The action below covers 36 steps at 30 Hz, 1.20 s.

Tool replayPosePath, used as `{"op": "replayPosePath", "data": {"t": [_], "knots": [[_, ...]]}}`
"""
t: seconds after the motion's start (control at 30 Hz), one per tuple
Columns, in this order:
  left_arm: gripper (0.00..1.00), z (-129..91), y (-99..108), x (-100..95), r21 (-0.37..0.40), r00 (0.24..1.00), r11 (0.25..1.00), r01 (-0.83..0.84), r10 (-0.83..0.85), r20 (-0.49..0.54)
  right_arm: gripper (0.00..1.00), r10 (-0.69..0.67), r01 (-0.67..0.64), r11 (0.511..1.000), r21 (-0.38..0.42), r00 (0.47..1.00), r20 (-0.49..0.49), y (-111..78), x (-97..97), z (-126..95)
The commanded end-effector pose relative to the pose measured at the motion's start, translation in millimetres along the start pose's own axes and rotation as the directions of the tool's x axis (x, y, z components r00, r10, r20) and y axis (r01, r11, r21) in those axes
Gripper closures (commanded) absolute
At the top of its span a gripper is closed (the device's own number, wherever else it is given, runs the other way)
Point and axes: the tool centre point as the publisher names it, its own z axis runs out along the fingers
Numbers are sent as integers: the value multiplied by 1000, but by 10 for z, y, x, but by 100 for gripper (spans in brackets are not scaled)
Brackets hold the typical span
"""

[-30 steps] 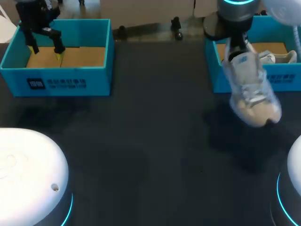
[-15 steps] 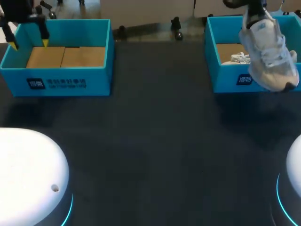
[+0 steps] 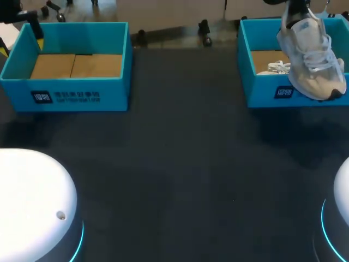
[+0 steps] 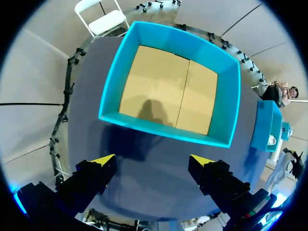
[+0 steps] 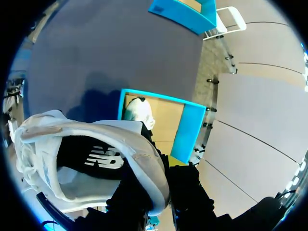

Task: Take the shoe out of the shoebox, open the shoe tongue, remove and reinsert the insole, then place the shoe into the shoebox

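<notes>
- White shoe (image 3: 312, 60) hangs over the right blue box (image 3: 262, 90), my right gripper (image 5: 161, 183) clamped on its heel.
- My left gripper (image 4: 151, 161) gapes wide, the left box (image 4: 226, 120) just ahead.

Robotics lab, test setup. Dark counter (image 3: 185, 164) carries staged trial layout: two matching open blue boxes, left shoebox (image 3: 71, 97) and right shoebox (image 3: 260, 94), at far corners. White robot-arm mounts with glowing cyan rings, left base (image 3: 32, 196) and right base (image 3: 342, 191), at near edge.
</notes>
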Motion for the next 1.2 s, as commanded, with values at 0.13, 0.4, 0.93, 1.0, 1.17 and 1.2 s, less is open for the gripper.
{"op": "replayPosePath", "data": {"t": [0.13, 0.4, 0.93, 1.0, 1.17, 1.2], "knots": [[0, -4, 10, -3, 2, 1000, 1000, 0, 0, 1, 100, 38, -38, 999, -8, 999, 6, -49, -55, 34], [0, -4, 10, -3, 2, 1000, 1000, 0, 0, 1, 100, 104, -103, 995, 5, 994, -40, -478, -454, 295], [0, -4, 10, -3, 2, 1000, 1000, 0, 0, 1, 100, 97, -110, 992, -64, 977, -190, -1072, -788, 993], [0, -4, 10, -3, 2, 1000, 1000, 0, 0, 1, 100, 96, -112, 991, -77, 977, -191, -1085, -800, 1049], [0, -4, 10, -3, 2, 1000, 1000, 0, 0, 1, 100, 158, -178, 980, -88, 967, -202, -1124, -786, 1149], [0, -4, 10, -3, 2, 1000, 1000, 0, 0, 1, 100, 197, -218, 973, -72, 955, -220, -1158, -776, 1167]]}}
